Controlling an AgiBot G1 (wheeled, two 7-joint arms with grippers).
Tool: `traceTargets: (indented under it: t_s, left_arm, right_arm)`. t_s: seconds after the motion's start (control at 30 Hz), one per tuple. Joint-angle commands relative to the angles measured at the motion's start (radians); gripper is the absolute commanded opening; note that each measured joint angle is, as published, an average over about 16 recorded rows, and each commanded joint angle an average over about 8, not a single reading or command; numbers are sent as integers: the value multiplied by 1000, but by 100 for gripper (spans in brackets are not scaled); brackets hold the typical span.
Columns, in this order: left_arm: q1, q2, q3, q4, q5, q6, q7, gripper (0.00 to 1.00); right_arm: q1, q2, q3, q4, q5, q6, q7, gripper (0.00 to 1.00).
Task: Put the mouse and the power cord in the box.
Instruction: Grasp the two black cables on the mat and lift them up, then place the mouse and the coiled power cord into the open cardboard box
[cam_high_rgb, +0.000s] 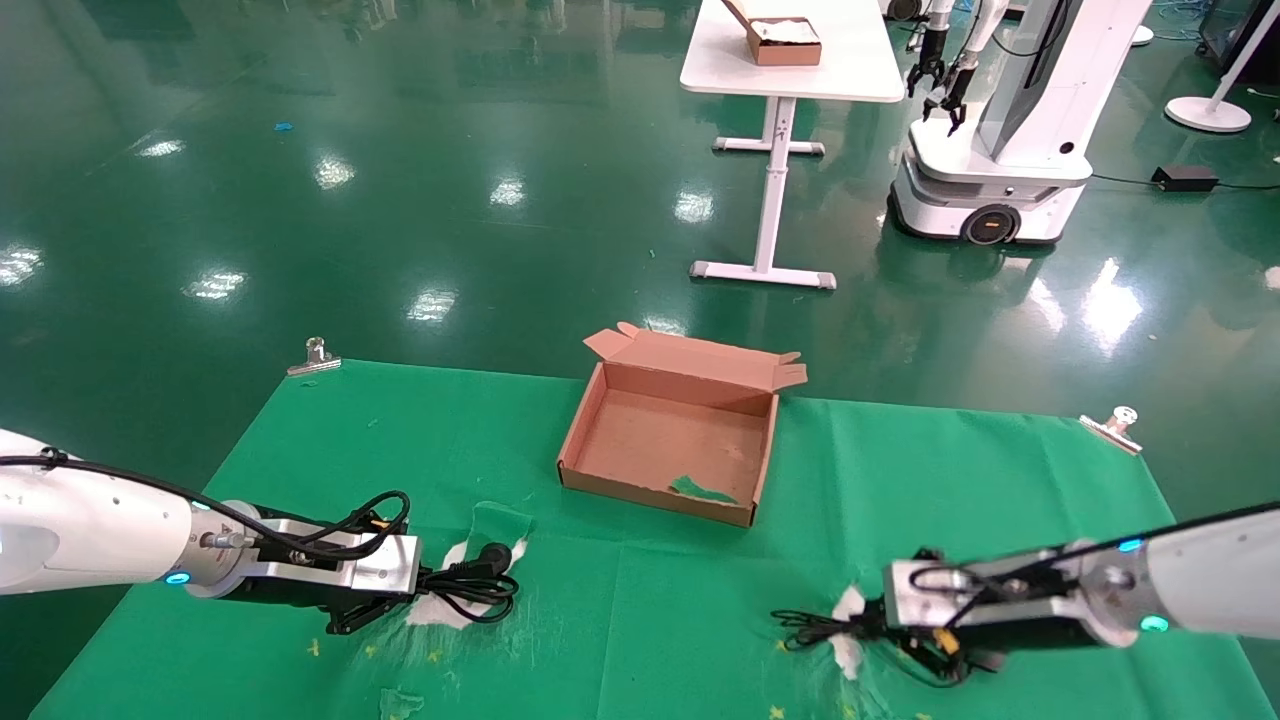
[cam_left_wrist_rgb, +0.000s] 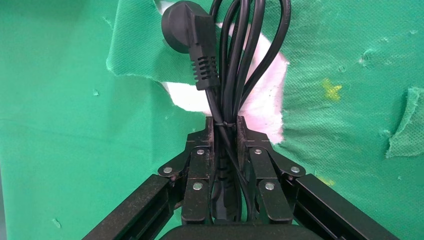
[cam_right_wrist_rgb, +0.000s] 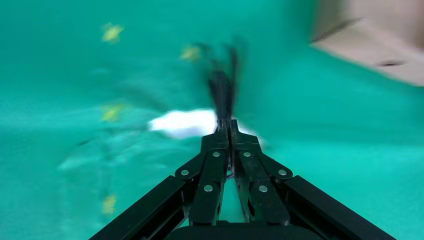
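The power cord (cam_high_rgb: 478, 588) is a thick black coil with a chunky plug (cam_left_wrist_rgb: 187, 26). It lies at the front left of the green cloth. My left gripper (cam_high_rgb: 405, 600) is shut on the coil's bound end, which runs between its fingers (cam_left_wrist_rgb: 248, 137). At the front right, my right gripper (cam_high_rgb: 872, 630) is shut on a bundle of thin black cable (cam_high_rgb: 808, 628), blurred in the right wrist view (cam_right_wrist_rgb: 223, 82). The mouse itself is hidden by that gripper. The box (cam_high_rgb: 650, 494) stands open at the middle of the cloth with its flap lid up and a green scrap (cam_high_rgb: 702, 489) on its floor.
Tears in the green cloth (cam_high_rgb: 980, 470) show white under the cord (cam_high_rgb: 440, 612) and by the right gripper (cam_high_rgb: 848, 650). Metal clamps (cam_high_rgb: 315, 357) (cam_high_rgb: 1118, 424) hold the far corners. Beyond stand a white table (cam_high_rgb: 790, 60) with a small brown box (cam_high_rgb: 782, 40), and another robot (cam_high_rgb: 1000, 150).
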Motion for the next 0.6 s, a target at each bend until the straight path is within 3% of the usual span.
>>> traceTargets:
  t_s: [0.03, 0.33, 0.6]
  left_arm:
    - [-1, -1, 0, 3, -1, 4, -4, 0]
    - [-147, -29, -113, 22, -162, 90, -145, 0]
    - [-269, 39, -195, 39, -281, -14, -294, 0]
  right_arm:
    - [6, 7, 6, 3, 9, -7, -1, 0]
    - [184, 78, 53, 91, 68, -54, 71, 0]
    - [293, -15, 78, 118, 102, -13, 142, 0]
